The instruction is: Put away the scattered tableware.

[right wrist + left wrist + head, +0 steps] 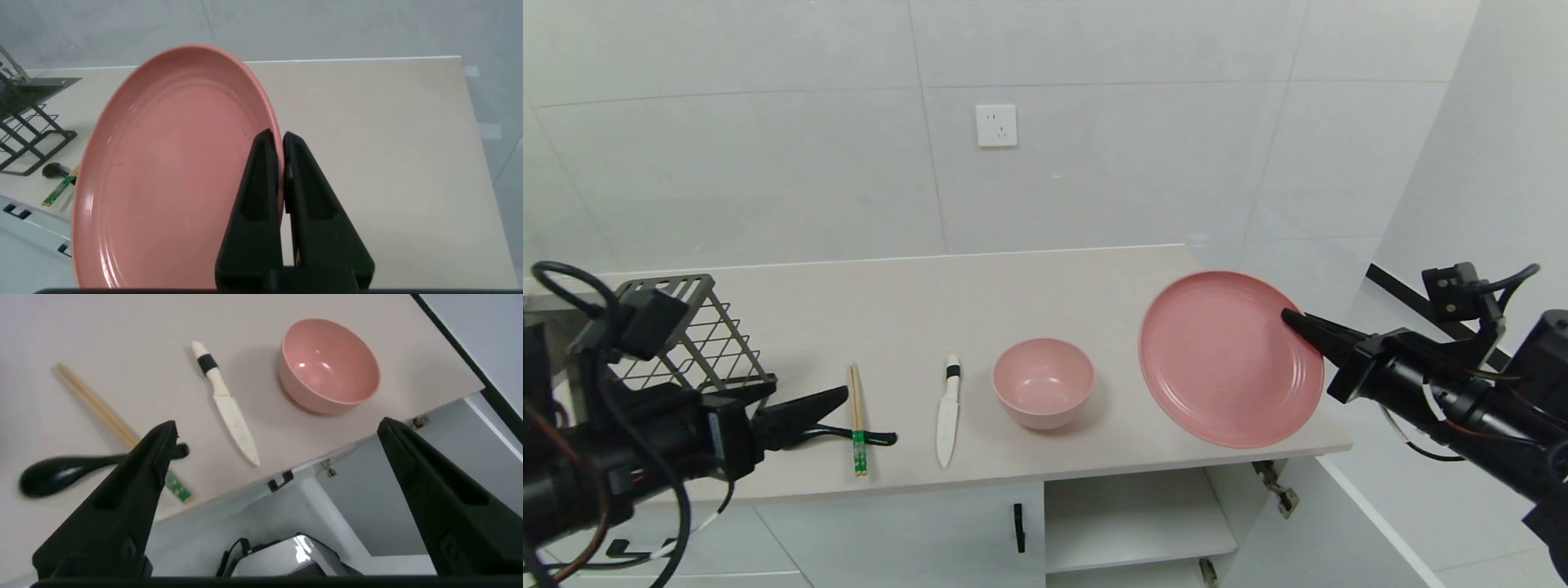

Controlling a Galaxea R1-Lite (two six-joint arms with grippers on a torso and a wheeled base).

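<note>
While the tableware lies loose along a pale counter (915, 302), both arms sit low at its front edge. Nearest, below the counter, a cupboard (1135, 514) stands open, showing shelves; it may be one place to store things.

At the front left, the left gripper (276, 429) is spread wide and holds nothing. It hangs just above a black spoon (57, 472) whose handle crosses a pair of chopsticks (856, 408). Right of them lie a white knife (947, 412), tip toward the robot and probably this gripper's next pick, then a pink bowl (1043, 392), upright.

At the right end, the right gripper (280, 159) is pinched narrow on the rim of a large pink plate (1225, 359). The plate tilts, its gripped side raised, probably so it can be carried by the rim.

Farther back on the left stands a dark wire rack (686, 327), a likely home for the utensils. A wall socket (996, 125) is behind.
</note>
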